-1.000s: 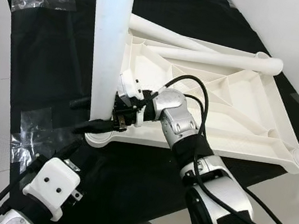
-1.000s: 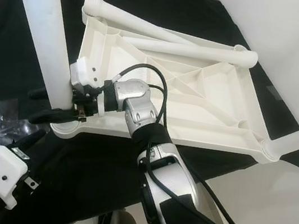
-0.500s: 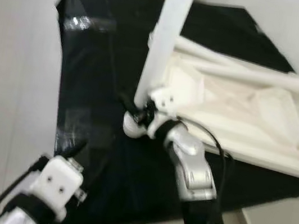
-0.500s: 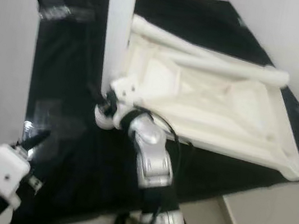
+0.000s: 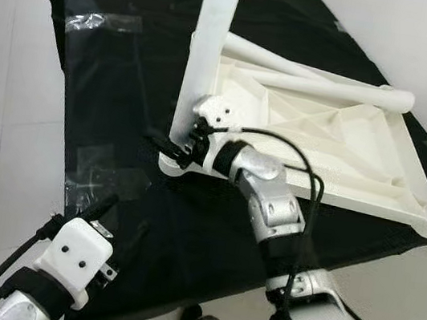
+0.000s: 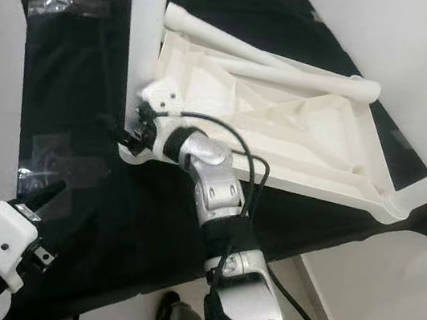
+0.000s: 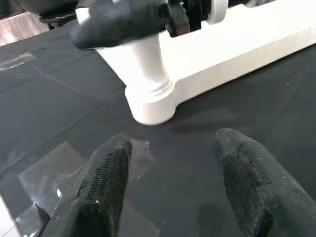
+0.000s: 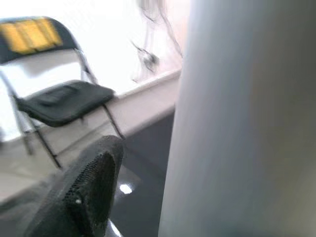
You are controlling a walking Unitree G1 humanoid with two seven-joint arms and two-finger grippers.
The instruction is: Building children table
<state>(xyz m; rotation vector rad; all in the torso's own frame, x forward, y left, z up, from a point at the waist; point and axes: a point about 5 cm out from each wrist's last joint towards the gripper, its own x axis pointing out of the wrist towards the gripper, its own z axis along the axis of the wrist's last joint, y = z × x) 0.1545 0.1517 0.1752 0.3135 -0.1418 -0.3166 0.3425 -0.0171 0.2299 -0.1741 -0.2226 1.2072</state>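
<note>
Head views: the white tabletop [image 5: 337, 147] lies upside down on the black cloth [image 5: 119, 88], and the camera has pulled back since a second ago, so more cloth shows. The right gripper [image 5: 175, 147] is open at the upright leg's base, in the tabletop's near corner socket. Two loose legs [image 5: 323, 86] rest across the tabletop's far side. Left wrist view: the left gripper [image 7: 170, 163] hovers near that socket [image 7: 150, 106], fingers [image 7: 106, 182] spread, above taped cloth. Right wrist view: one finger [image 8: 91, 182] beside the leg, and a folding chair [image 8: 59, 98] beyond.
</note>
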